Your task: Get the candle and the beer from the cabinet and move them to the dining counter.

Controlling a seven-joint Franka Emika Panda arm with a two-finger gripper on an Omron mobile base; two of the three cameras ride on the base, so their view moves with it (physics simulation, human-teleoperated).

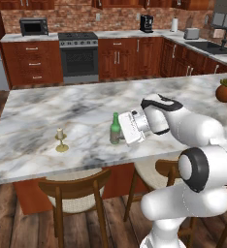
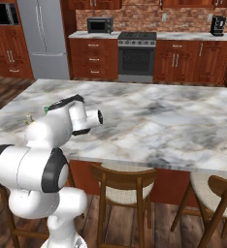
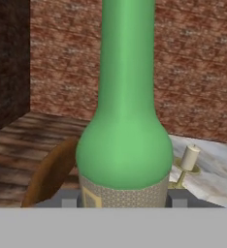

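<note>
Beer (image 1: 115, 129), pale label unreadable, in hand (image 1: 119, 131).

White arm (image 1: 183, 126) reaching forward low, fingers (image 3: 178, 198) part-spread, horizontal

The beer (image 1: 115, 129) stands right of the candle (image 1: 61, 139) on the dining counter (image 1: 76, 109).

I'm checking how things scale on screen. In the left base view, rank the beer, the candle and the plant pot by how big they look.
Largest to smallest:
1. beer, the tallest of the three.
2. plant pot, though it stands farther from the camera, so its true size against the beer is unsure.
3. candle, plainly the smallest.
</note>
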